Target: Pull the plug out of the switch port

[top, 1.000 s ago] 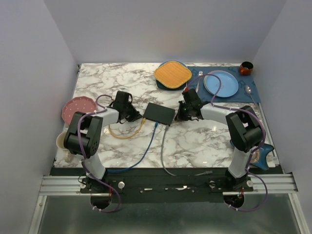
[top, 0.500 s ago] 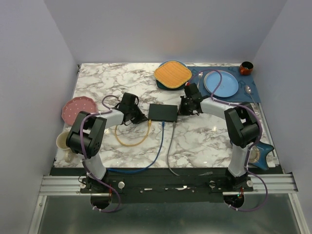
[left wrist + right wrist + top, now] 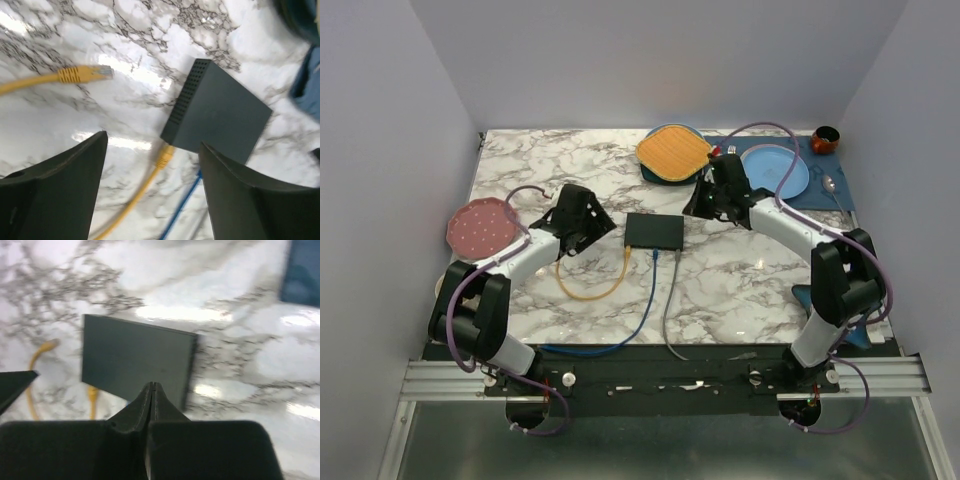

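Observation:
The black switch [image 3: 654, 232] lies flat mid-table, its ports facing the near edge. A yellow plug [image 3: 165, 156], a blue cable [image 3: 645, 300] and a grey cable [image 3: 668, 310] meet that edge. The yellow cable's other plug [image 3: 85, 74] lies loose on the marble, left of the switch and apart from it. My left gripper [image 3: 594, 232] hovers just left of the switch, open [image 3: 152, 142], with nothing between its fingers. My right gripper [image 3: 712, 206] is behind the switch's right end, shut [image 3: 152, 385] and empty, with the switch [image 3: 137, 357] below its tips.
An orange plate [image 3: 674, 150] sits behind the switch. A blue plate [image 3: 775, 172], a spoon [image 3: 830, 184] and a brown cup [image 3: 825, 139] rest on a blue mat [image 3: 825, 200] at the back right. A pink plate [image 3: 477, 226] is at the left edge.
The left gripper opened and rose, leaving the yellow cable on the table. The right gripper lifted off the switch toward the back. The switch was turned square earlier.

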